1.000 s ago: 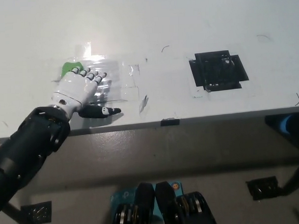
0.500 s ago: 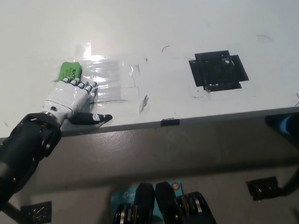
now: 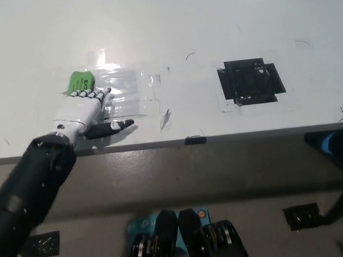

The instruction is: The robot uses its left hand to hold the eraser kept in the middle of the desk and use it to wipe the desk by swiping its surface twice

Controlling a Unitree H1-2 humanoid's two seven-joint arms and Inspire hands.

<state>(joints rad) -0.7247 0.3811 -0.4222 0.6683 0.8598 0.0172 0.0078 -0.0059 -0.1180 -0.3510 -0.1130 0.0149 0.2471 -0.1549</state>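
Note:
A green eraser [image 3: 80, 81] lies flat on the white desk [image 3: 174, 38], at the left end of a patch of clear tape. My white left hand [image 3: 83, 112] rests on the desk just in front of it, palm down. Its fingertips [image 3: 87, 95] reach the eraser's near edge, and the thumb sticks out to the right. The fingers are spread and hold nothing. My black right hand is not in the picture.
A clear tape patch [image 3: 128, 90] gleams beside the eraser. A square of black tape [image 3: 250, 80] is stuck right of centre. A small black clip [image 3: 195, 140] sits on the desk's front edge [image 3: 245, 135]. Floor lies below.
My left hand slid back off the eraser toward the front edge, uncovering it, then crept forward again until the fingertips reach its near edge. The eraser stays put.

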